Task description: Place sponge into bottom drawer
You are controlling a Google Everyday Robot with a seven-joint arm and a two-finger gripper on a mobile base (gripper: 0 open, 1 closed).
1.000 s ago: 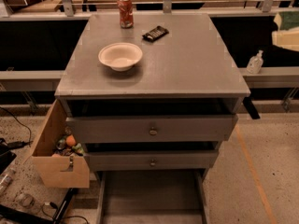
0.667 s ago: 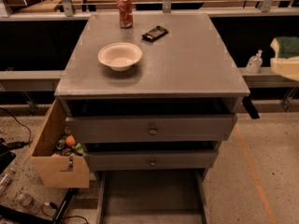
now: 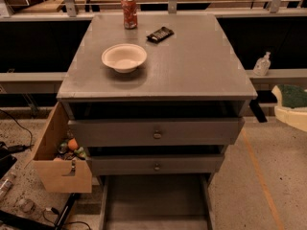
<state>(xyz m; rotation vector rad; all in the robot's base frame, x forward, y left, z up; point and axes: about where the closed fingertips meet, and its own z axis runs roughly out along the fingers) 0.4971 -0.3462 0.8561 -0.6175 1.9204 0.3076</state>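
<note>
At the right edge of the view, closest to the camera, hangs the sponge (image 3: 291,99), dark green scouring face up over pale yellow foam and partly cut off by the frame. It sits well to the right of the cabinet and above the floor. The claw does not show in the frame. It is probably just off that right edge behind the sponge, and it is clenched on the sponge. Low in the middle lies the bottom drawer (image 3: 156,200), a wide shallow grey tray pulled out toward the camera with nothing in it. To its left, an open cardboard box (image 3: 64,176) of small coloured items leans against the cabinet. Above the tray, the middle drawer (image 3: 156,164) and top drawer (image 3: 156,131) both stand slightly open, so their fronts overhang the rear of the tray. Further back, the cabinet top (image 3: 192,66) carries a white bowl (image 3: 123,57), a black flat packet (image 3: 159,33) and a red can (image 3: 128,5). A clear pump bottle (image 3: 262,64) stands on a ledge to the right. Several things could go wrong from here. Letting go early would drop the sponge on the floor beside the right rail. Coming in too high or too deep could knock the arm against the overhanging drawer fronts. Overshooting left could land the sponge in the box, and light foam may bounce off the tray's edge.
</note>
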